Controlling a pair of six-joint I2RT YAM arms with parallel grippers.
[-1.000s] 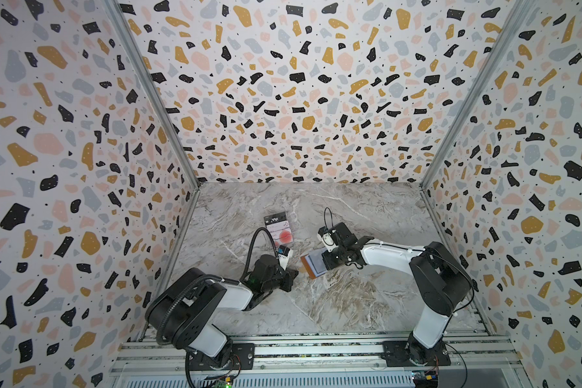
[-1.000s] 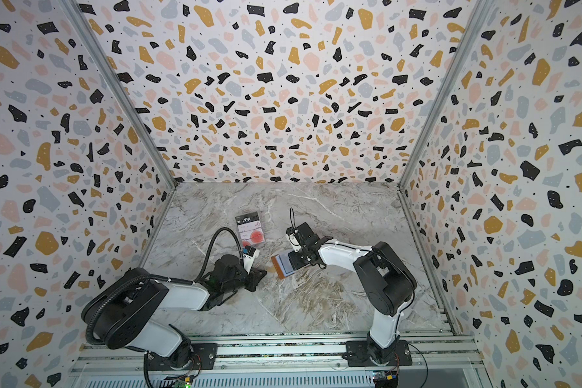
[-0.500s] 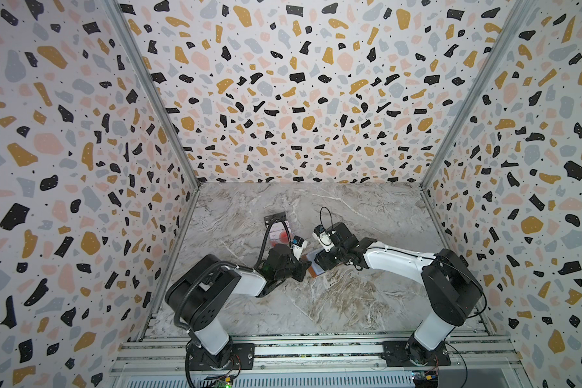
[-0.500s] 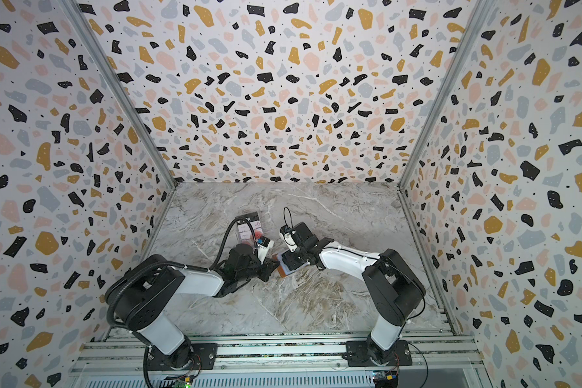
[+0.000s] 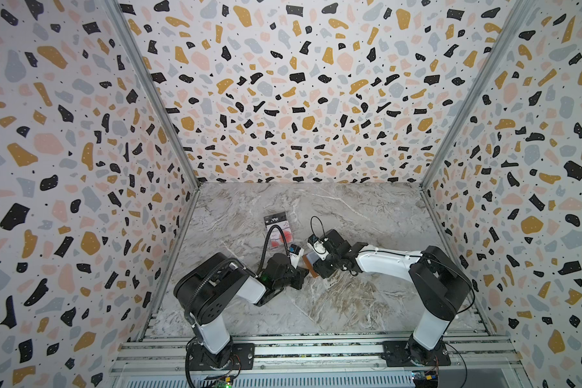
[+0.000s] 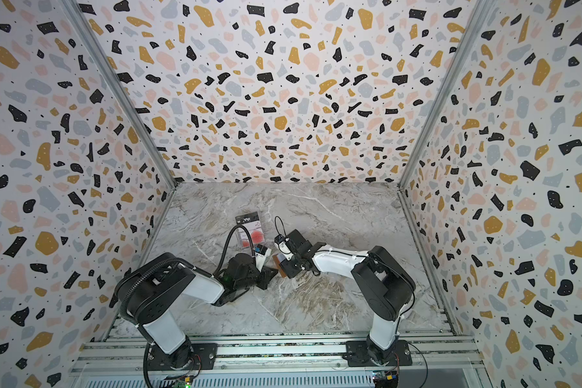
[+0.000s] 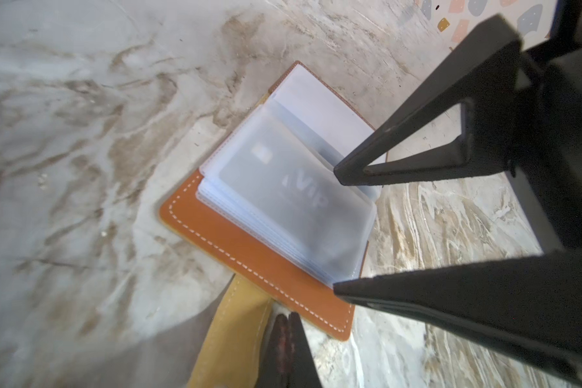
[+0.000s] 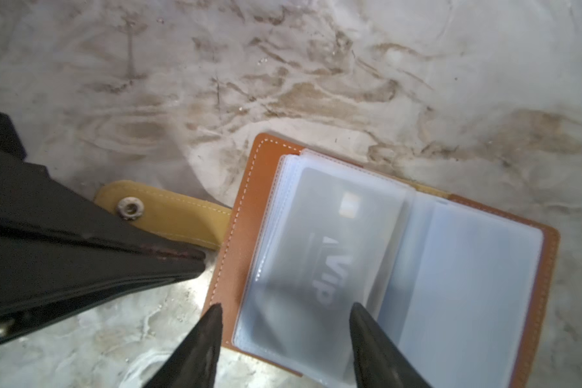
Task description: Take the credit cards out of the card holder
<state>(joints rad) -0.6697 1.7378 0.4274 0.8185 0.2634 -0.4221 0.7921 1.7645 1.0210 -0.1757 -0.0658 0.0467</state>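
The tan card holder [image 8: 239, 235] lies open on the marble table, its clear sleeves fanned up. A grey "Vip" credit card [image 8: 333, 255] shows through the top sleeve [image 7: 299, 195]. My right gripper [image 8: 286, 309] is open, its fingertips on either side of that sleeve's near edge and just above it. My left gripper [image 7: 288, 317] is shut with nothing seen between its tips, which sit beside the yellow snap strap [image 8: 168, 215] at the holder's edge. In both top views the two grippers [image 5: 299, 275] [image 5: 320, 268] meet at the holder [image 5: 308, 265]. Two loose credit cards [image 5: 278, 230] lie further back.
The loose cards, one dark with "Vip" [image 6: 247, 219] and one white with red circles [image 6: 254, 236], lie behind the left arm's black cable [image 6: 231, 242]. Terrazzo walls close in the table on three sides, and aluminium rails [image 5: 299, 349] run along the front edge.
The right gripper has opened partway over the sleeves. The left arm has swung in toward the holder, and its shut tips now sit by the strap.
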